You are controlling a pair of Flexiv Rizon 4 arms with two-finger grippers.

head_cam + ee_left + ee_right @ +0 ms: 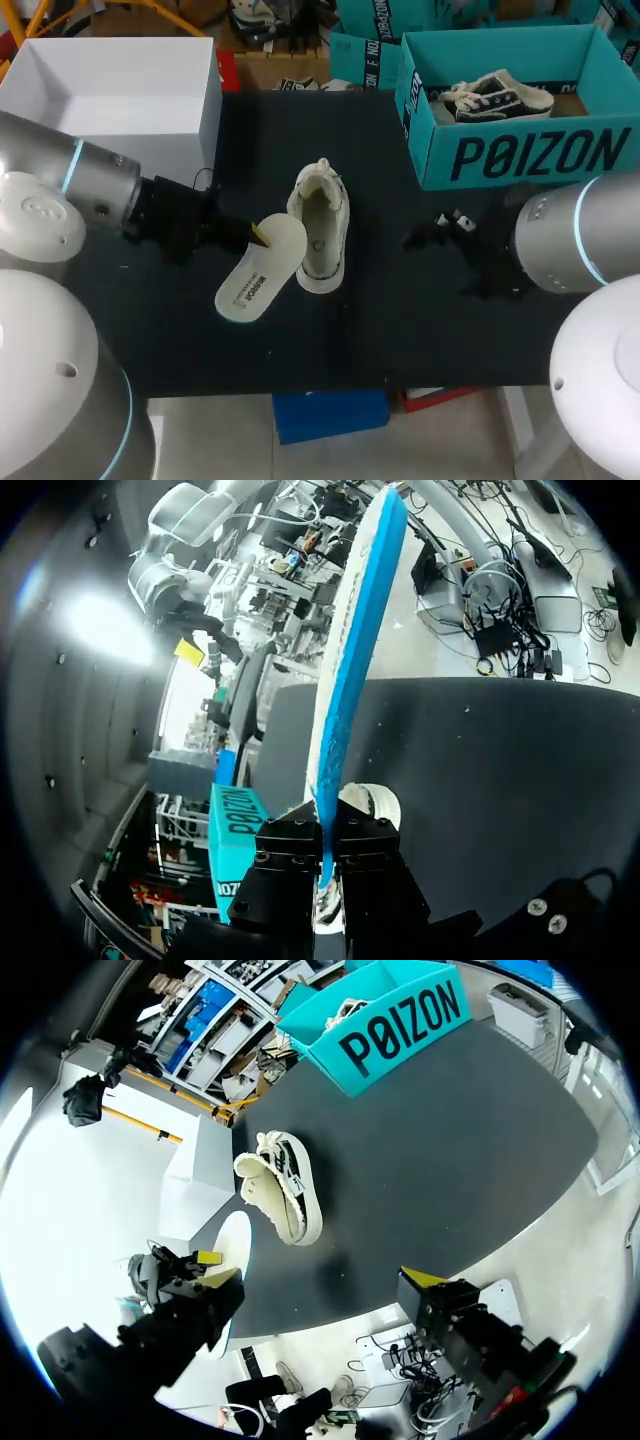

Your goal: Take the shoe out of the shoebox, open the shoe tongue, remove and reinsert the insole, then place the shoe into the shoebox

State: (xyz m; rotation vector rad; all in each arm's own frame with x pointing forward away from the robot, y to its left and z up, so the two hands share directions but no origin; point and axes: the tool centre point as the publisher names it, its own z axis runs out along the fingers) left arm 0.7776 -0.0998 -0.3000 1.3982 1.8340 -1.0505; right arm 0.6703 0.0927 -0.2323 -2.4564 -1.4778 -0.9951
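Matt black all over the table [420,330], even and without glare. Cream canvas on the shoe [322,225], woven and slightly rough, with a smoother rubbery band round the sole. Off-white and smooth on the upper face of the insole [262,272] — bright blue and foam-like on its underside in the left wrist view. Matt teal cardboard for the shoebox [520,160], plain white card for the white box [110,100]. Glossy white plastic and satin grey metal on the left arm [95,180] and right arm [570,235] — matt black housing on the left gripper [328,848].
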